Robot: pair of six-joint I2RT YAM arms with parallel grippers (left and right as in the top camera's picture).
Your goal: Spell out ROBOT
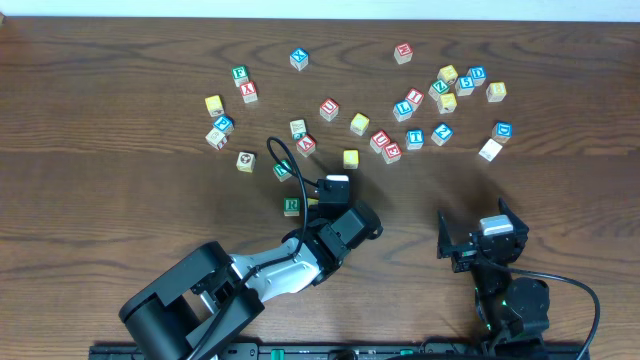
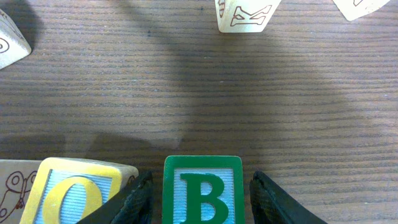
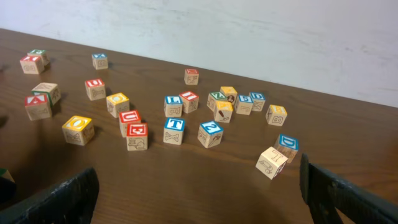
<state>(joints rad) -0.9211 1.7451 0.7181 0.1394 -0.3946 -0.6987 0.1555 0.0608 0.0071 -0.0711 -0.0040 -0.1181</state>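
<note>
A green B block [image 2: 202,190] sits on the wood between the fingers of my left gripper [image 2: 201,194], with a small gap on each side, so the gripper is open. A yellow O block [image 2: 71,193] stands right beside its left finger. In the overhead view the left gripper [image 1: 318,200] is just right of a green R block [image 1: 291,206] and hides the B and that O. A blue T block [image 1: 415,139] and another yellow O block [image 3: 78,129] lie among the scattered blocks. My right gripper [image 1: 478,238] is open and empty near the front right.
Many lettered blocks are scattered across the far half of the table [image 1: 120,230], with a tight cluster at the far right [image 1: 455,85]. A pale block [image 2: 244,15] lies just ahead of the left gripper. A cable [image 1: 285,155] loops over the blocks near the left arm.
</note>
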